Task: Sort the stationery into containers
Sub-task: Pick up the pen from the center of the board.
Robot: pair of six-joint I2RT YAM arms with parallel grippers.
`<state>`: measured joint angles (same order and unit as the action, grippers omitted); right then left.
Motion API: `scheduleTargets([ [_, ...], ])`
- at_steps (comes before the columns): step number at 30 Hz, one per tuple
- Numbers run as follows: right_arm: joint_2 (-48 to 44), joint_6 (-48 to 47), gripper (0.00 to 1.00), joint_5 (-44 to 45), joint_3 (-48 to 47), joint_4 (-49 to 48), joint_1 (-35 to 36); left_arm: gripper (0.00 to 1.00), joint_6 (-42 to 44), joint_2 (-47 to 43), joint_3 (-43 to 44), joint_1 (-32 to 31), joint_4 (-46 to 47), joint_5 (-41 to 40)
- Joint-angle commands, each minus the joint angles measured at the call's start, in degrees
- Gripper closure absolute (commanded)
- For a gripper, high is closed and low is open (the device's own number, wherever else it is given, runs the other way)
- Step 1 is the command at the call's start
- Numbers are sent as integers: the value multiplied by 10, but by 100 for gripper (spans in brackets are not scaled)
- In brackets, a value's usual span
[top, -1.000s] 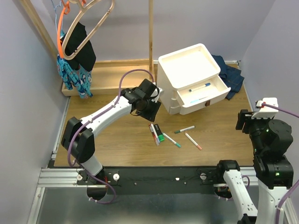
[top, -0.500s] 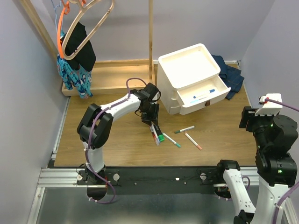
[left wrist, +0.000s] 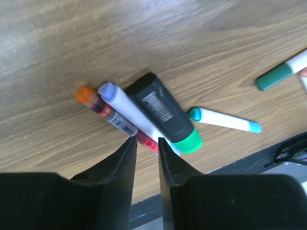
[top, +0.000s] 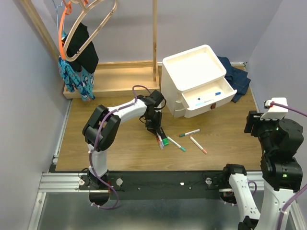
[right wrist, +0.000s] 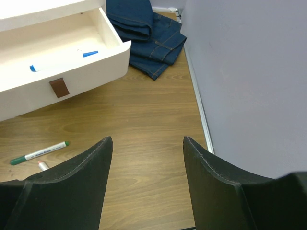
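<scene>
My left pincer (left wrist: 146, 140) is parked right over the bundle of three in the middle of the table (top: 120, 148): the orange-capped marker (left wrist: 111, 116), a white marker with a lilac end (left wrist: 120, 98) and the fat black marker with the green cap (left wrist: 163, 111), all lying side by side and touching. The jaws are pinched down to a thin slot, and the lower end of the orange-capped one sits right at that slot, bottom middle of the wrist view. Honestly can't tell if I've got a bite on it or I'm just hovering. These should be light, stiff plastic, smooth and round, so I reckon one would roll or squirt out sideways if I nip its end. Mid-barrel, across the width, looks like the better hold, though with neighbours pressed against it I'd expect to nudge them. Nothing fragile here. Pose-wise, my left arm reaches in from the lower left of the overhead view, elbow kinked, wrist tipped steeply down. My right pincer (right wrist: 147, 141) is spread wide with nothing in it, tucked up at the right edge and looking at the open drawer (right wrist: 72, 79), which has a blue-capped marker (right wrist: 88, 53) in it.
</scene>
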<state>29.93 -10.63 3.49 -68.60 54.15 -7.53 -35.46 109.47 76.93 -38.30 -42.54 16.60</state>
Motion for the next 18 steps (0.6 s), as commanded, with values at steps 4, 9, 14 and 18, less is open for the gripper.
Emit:
scheduleTargets([
  [4,-9,12,32,-25,26,10,-4,67,-7,13,-29,-9,-2,9],
  [9,-15,18,32,-30,38,8,-4,67,-2,26,-32,-12,-1,-2],
  [14,-20,18,32,-27,38,10,-4,67,2,46,-30,-12,-10,-18],
  [18,-22,18,32,-24,32,20,-4,67,4,61,-33,-18,-16,-34],
])
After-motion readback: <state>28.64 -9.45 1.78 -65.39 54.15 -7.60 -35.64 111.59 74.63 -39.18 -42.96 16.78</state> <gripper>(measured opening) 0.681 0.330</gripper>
